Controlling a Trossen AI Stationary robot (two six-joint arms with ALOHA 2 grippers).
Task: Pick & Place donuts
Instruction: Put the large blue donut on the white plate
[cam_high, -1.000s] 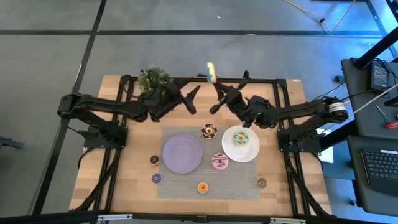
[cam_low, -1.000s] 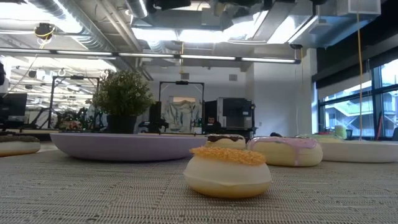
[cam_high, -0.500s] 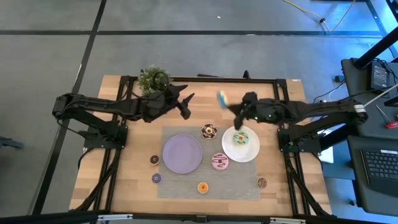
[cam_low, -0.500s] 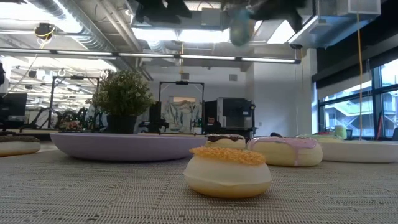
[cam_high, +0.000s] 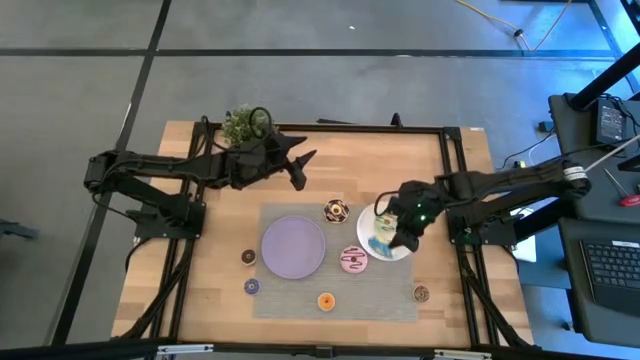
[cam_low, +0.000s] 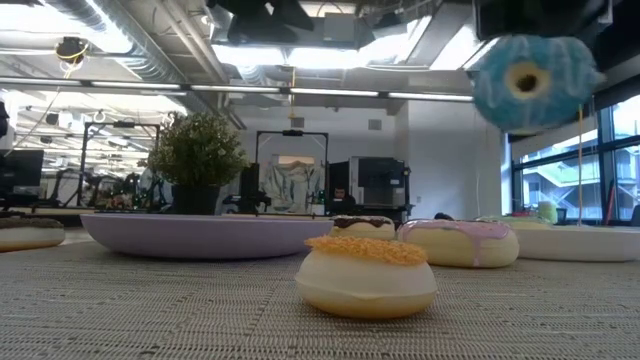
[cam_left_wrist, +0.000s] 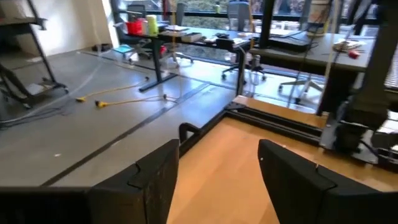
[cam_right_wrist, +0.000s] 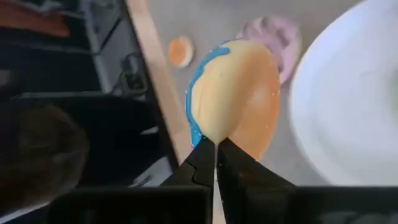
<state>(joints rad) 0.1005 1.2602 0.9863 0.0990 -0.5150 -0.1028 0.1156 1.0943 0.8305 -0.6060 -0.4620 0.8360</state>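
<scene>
My right gripper (cam_high: 398, 238) is shut on a blue-iced donut (cam_low: 530, 85) and holds it in the air above the white plate (cam_high: 367, 232). A green donut (cam_low: 547, 210) lies on that plate. On the grey mat lie a chocolate donut (cam_high: 336, 211), a pink one (cam_high: 353, 260), an orange one (cam_high: 326, 301), and small brown (cam_high: 249, 257) and purple (cam_high: 252, 287) ones. The lilac plate (cam_high: 293, 247) holds nothing. My left gripper (cam_high: 300, 165) hangs open over the far part of the table, with nothing between its fingers (cam_left_wrist: 155, 180). My right gripper pinches the blue donut's rim (cam_right_wrist: 214, 134) between its two fingertips, which slant down from the table's right side. The donut stands on edge below the fingers, its iced face with the hole toward the table's near edge, lifted clear above the white plate.
A potted plant (cam_high: 245, 125) stands at the far left corner, beside my left arm. Another small brown donut (cam_high: 421, 294) lies at the mat's near right corner. The black frame (cam_high: 440, 130) runs round the wooden table.
My right gripper has swung from the table's far edge toward the near edge and down, turning its wrist over, and has carried the blue donut to a place above the white plate. It has stayed shut on the donut throughout.
</scene>
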